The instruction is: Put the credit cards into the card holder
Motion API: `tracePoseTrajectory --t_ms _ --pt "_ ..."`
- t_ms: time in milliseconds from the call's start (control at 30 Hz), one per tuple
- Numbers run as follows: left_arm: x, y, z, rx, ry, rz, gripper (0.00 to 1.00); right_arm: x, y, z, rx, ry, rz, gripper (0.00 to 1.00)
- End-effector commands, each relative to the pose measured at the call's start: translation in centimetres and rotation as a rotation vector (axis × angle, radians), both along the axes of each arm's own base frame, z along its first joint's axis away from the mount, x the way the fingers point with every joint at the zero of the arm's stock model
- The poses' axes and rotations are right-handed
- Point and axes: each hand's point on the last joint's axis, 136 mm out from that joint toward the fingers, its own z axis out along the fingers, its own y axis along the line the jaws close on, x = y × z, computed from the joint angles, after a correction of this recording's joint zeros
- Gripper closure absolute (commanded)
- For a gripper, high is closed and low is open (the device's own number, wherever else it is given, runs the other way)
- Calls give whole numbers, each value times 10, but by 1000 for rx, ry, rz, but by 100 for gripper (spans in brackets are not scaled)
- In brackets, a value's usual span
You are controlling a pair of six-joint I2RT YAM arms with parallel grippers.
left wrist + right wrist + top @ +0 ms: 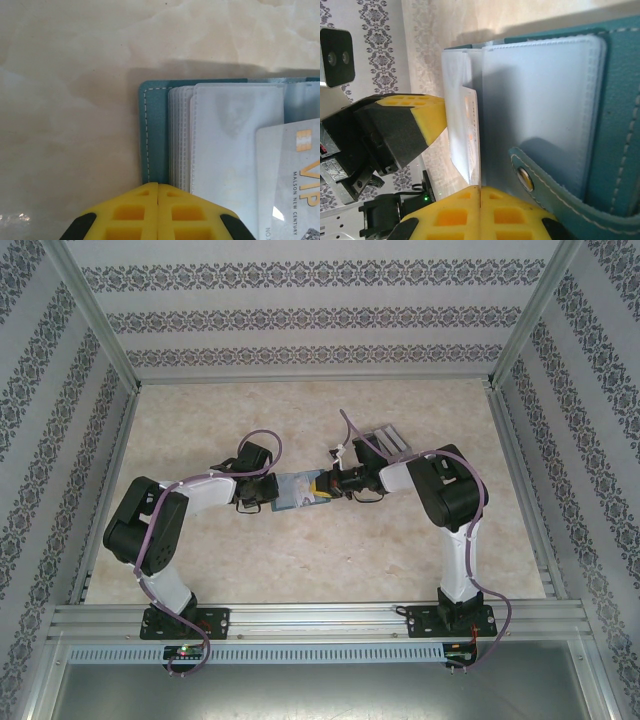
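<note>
Teal card holder (pixel 152 130) is lying open; our left end effector (pixel 158 186), closed empty, is meeting its edge while our right end effector (pixel 480 189) is pinching a credit card (pixel 471 130).

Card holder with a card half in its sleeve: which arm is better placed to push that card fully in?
Probably right. The right gripper is closed at the protruding end of the credit card; the left gripper pins the opposite edge of the card holder.

Pale marbled tabletop (pixel 300 570), striped damask-patterned walls (pixel 320 310) (grey on white), aluminium frame rails (pixel 320 618).
</note>
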Motion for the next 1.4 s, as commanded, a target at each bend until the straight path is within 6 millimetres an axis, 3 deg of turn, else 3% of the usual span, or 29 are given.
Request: tracePoseTrajectory --t_ms 0,333,1167,1367 --pt "-19 12 -20 67 91 -20 93 11 1 -1 -26 -33 -24 100" --pt "-22 13 -23 70 101 -19 94 20 8 7 -43 -86 -67 100" --pt "-24 7 -1 21 73 -42 95 -4 67 -10 -86 -68 -8 99" --pt "-23 12 18 10 43 -36 91 -8 59 -7 -129 -90 -9 87"
